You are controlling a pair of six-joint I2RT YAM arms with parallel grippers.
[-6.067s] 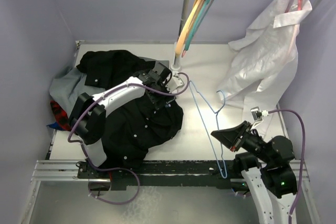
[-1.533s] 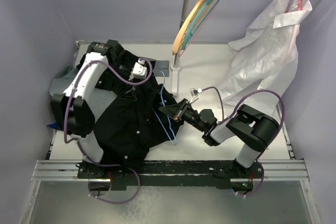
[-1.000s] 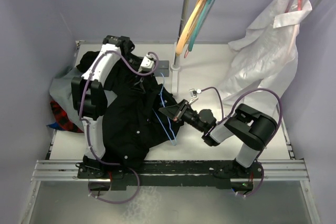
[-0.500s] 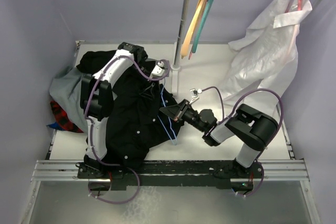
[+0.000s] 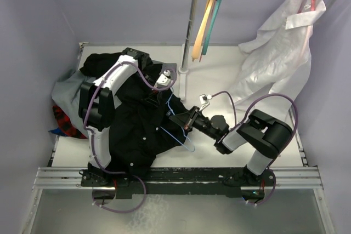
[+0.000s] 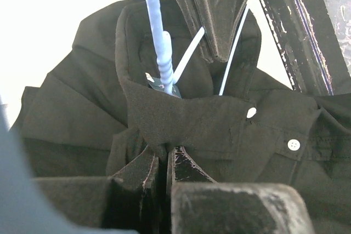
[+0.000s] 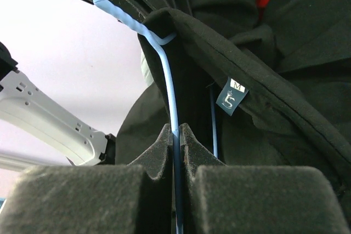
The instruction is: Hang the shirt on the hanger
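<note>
The black shirt [image 5: 137, 132] lies crumpled on the table's left half. The light-blue hanger [image 5: 184, 142] is threaded into its collar. In the top view my left gripper [image 5: 156, 99] sits at the collar, close to my right gripper [image 5: 175, 118]. The left wrist view shows my left gripper [image 6: 163, 158] shut on a flap of the shirt collar [image 6: 181, 121], with the hanger's neck [image 6: 158, 31] rising through the collar opening. My right gripper [image 7: 177, 133] is shut on the hanger's thin wire [image 7: 166, 69], which passes under the shirt's neckband [image 7: 258, 78] near a size label [image 7: 230, 98].
A rack pole [image 5: 189, 26] stands behind the shirt with orange and teal hangers [image 5: 207, 15] on its rail. A white garment [image 5: 279, 58] hangs at the right. Grey cloth [image 5: 64, 92] and red plaid cloth [image 5: 63, 121] lie at the left table edge.
My left gripper rose a little at the shirt's collar and closed on it. My right gripper kept hold of the hanger and carried it down into the collar.
</note>
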